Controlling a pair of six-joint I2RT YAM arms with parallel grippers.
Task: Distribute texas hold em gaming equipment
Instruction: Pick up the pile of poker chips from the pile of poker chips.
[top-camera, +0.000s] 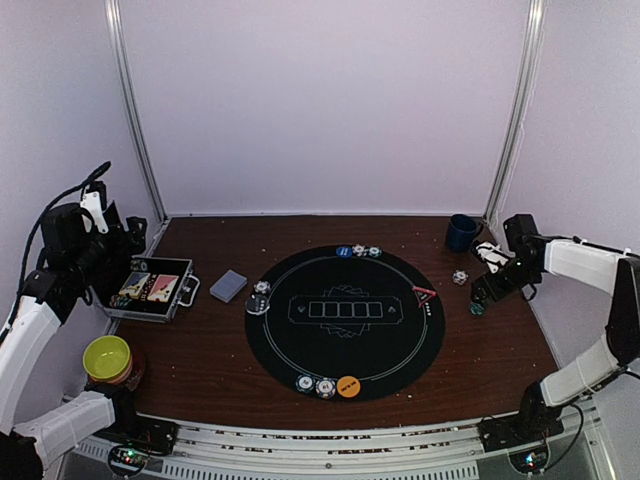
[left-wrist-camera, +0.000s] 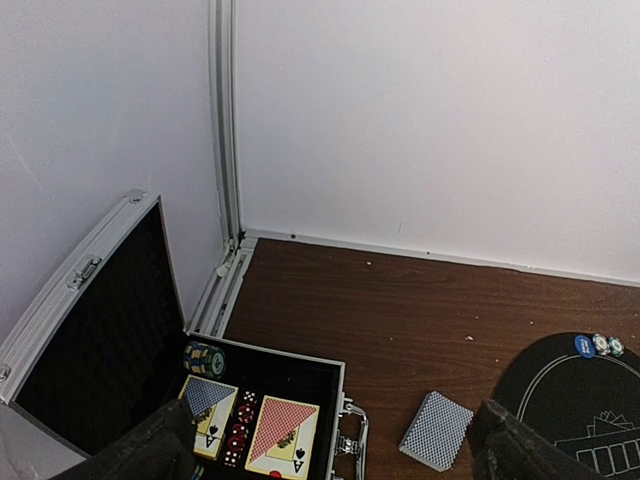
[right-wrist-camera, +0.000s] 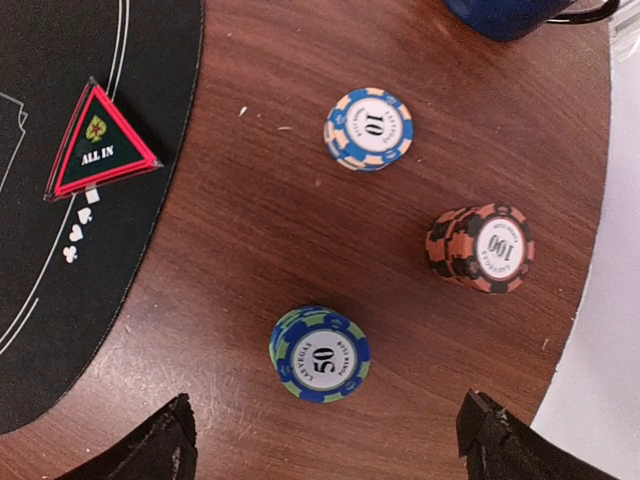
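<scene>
Right tool (right-wrist-camera: 324, 420) hovers above three chip stacks (right-wrist-camera: 320, 355).

Robot lab test cell. Plain white enclosure walls (top-camera: 320, 100) on aluminium posts (top-camera: 135, 110). The left arm (top-camera: 25, 340) and right arm (top-camera: 580, 262) are bolted to a metal rail (top-camera: 330, 445) at the near edge of a brown wood counter (top-camera: 210, 350), with exposed cable (top-camera: 60, 200).

A yellow-green bowl (top-camera: 107, 357) sits at a brown table's (top-camera: 500, 340) near left, a dark blue cup (top-camera: 461, 232) far right, a black mat (top-camera: 345, 350) between.
</scene>
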